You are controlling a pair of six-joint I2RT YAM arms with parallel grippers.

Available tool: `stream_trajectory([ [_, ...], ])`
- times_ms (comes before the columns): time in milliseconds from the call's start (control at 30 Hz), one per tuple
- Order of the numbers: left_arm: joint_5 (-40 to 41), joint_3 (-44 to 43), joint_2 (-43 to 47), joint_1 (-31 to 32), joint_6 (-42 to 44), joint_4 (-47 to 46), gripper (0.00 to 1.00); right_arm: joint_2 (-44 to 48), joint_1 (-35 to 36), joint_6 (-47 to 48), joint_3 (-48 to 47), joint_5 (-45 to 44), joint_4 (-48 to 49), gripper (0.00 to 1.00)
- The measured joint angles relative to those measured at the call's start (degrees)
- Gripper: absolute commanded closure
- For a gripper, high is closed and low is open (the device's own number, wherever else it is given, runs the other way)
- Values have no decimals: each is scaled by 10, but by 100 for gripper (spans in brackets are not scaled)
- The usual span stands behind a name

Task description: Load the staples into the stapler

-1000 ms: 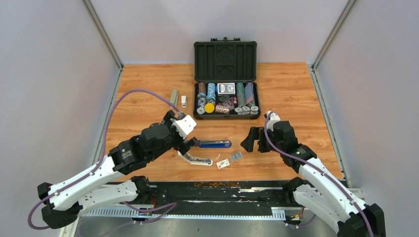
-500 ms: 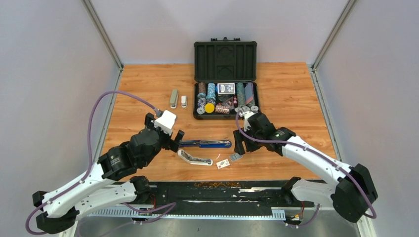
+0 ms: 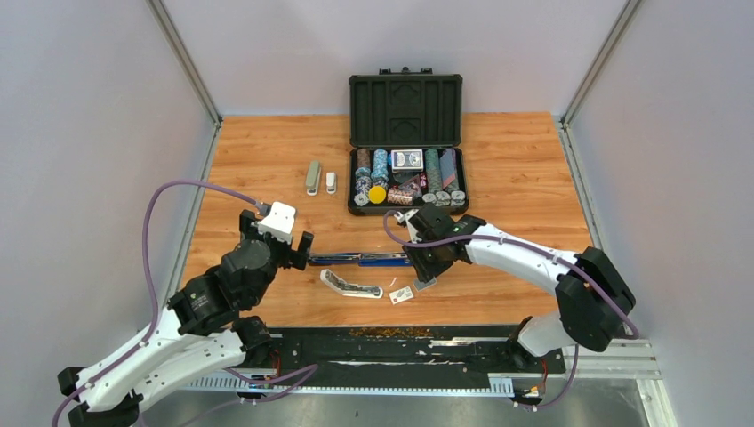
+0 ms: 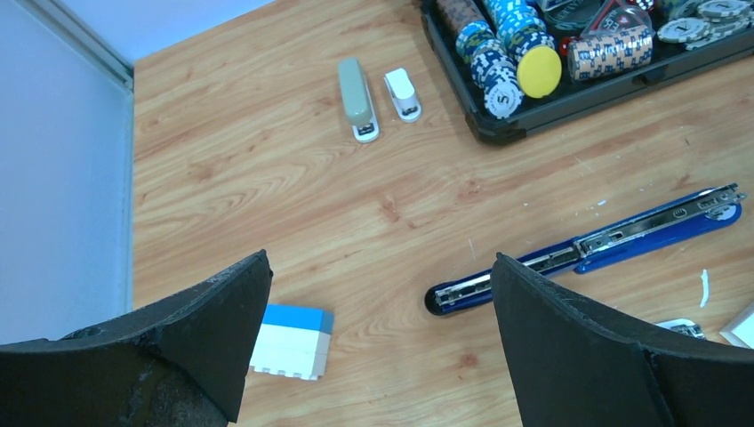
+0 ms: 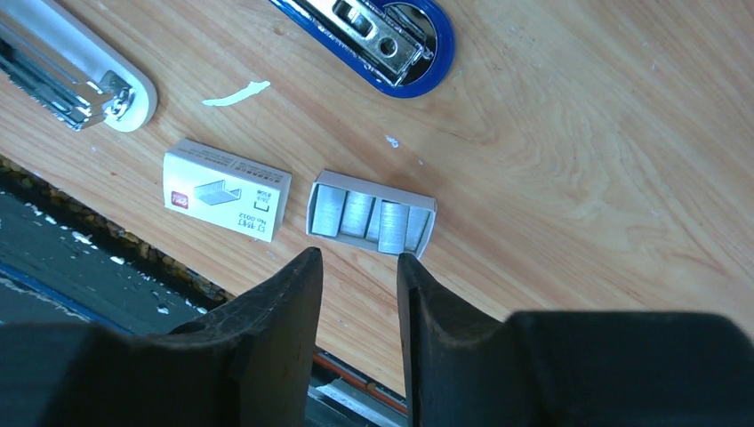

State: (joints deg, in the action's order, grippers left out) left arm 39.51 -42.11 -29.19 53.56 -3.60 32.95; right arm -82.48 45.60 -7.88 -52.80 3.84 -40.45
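Observation:
The blue stapler (image 3: 360, 260) lies opened out flat on the wooden table, its silver rail (image 4: 613, 237) facing up and its rounded end (image 5: 391, 36) at the top of the right wrist view. The staples (image 5: 371, 216) are several silvery strips side by side in a small white tray (image 3: 425, 283), just below that end. My right gripper (image 5: 358, 258) hovers right over the tray. Its fingers are a narrow gap apart with nothing between them. My left gripper (image 4: 378, 260) is wide open and empty, back from the stapler's left end.
A tiny white box with a red mark (image 5: 227, 189) and a white stapler (image 3: 349, 286) lie left of the staples. An open black case of poker chips (image 3: 406, 147) stands behind, with a grey-olive stapler (image 3: 313, 176) and a small white one (image 3: 331, 182). A blue-white block (image 4: 292, 341) lies near the left gripper.
My right arm swung left and came over the staples while its jaws narrowed. My left arm drew back to the left, away from the stapler, staying wide open.

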Motion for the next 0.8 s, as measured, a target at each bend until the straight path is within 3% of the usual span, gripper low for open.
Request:
stream_trajectory([
  [300, -6, 2, -2, -9, 7, -11, 0, -62, 1, 22, -26, -12, -10, 72],
  [800, -22, 2, -6, -12, 11, -19, 0, -110, 19, 33, -41, -44, -22, 75],
])
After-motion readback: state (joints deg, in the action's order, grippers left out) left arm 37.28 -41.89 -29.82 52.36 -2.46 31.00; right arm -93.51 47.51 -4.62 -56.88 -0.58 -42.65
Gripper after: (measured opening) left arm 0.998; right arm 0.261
